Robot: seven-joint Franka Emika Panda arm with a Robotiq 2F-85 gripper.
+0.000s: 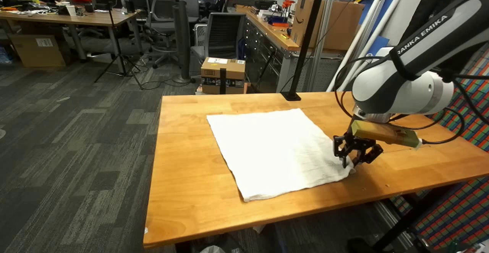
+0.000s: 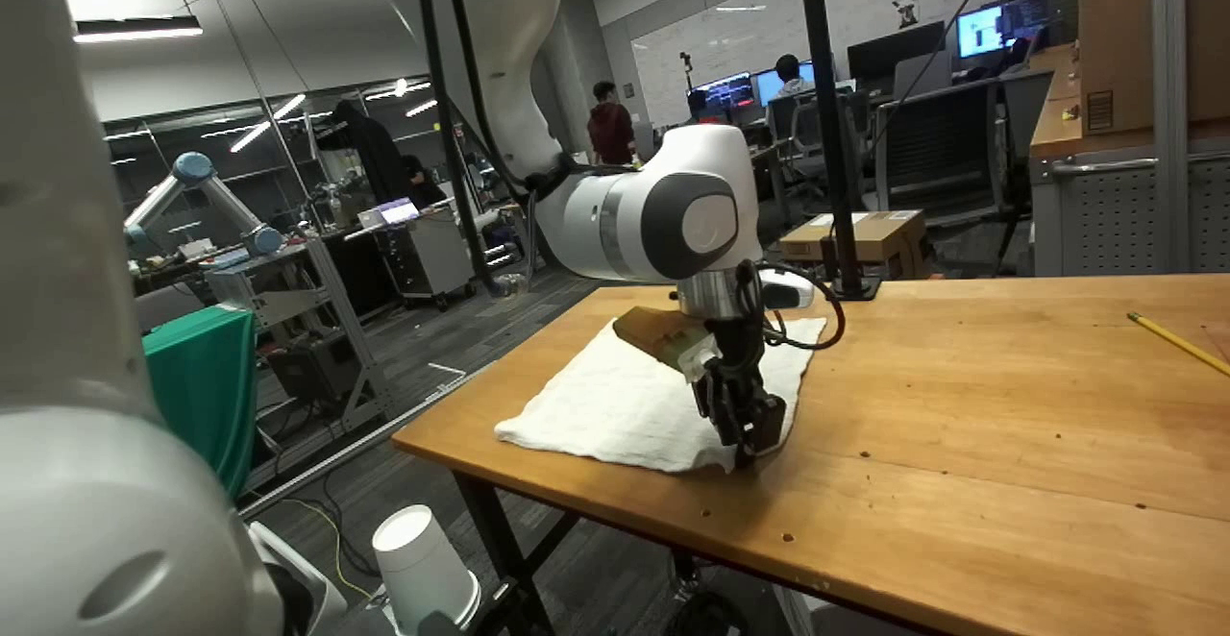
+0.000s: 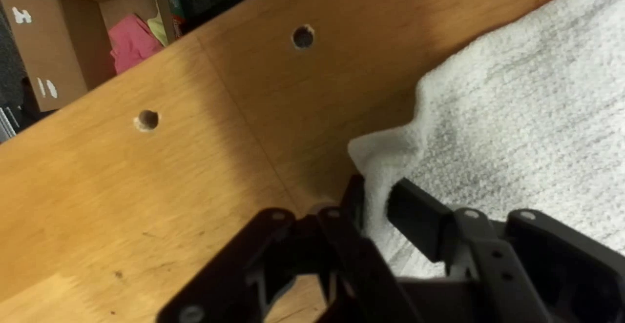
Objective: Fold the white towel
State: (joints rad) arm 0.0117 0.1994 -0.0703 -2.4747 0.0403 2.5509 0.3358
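- Grey patterned carpet (image 1: 76, 161) covers the floor of the room around me. It shows most widely in an exterior view, where desks (image 1: 97, 19) and office chairs (image 1: 223, 35) stand in the background.
- The surface (image 1: 183, 199) I work over is a honey-coloured wooden tabletop, visible in both exterior views.
- The arm (image 1: 405, 81) I am operating is white with dark grey panels. It extends over the surface and bends so that its end points down.
- A slim black pole (image 1: 309, 33) stands upright by the surface's far edge in an exterior view, its flat base on the wood.
- The white towel (image 1: 275, 150) lies on the surface, spread out flat in a rough square. Up close I see a coarse, nubbly weave. One corner lies at the gripper (image 3: 377, 196).
- An open cardboard box (image 3: 41, 45) shows past the surface's edge in the wrist view, with pink cloth (image 3: 134, 40) inside.
- The black gripper has its fingers (image 3: 417, 215) nearly together, a narrow ridge of the towel's border pinched between them. A small flap of the corner pokes out just beside the fingertips.
- A yellow pencil (image 2: 1180, 343) lies on the surface in an exterior view, well apart from the towel.
- Two round holes (image 3: 303, 36) pit the wood in my wrist view.
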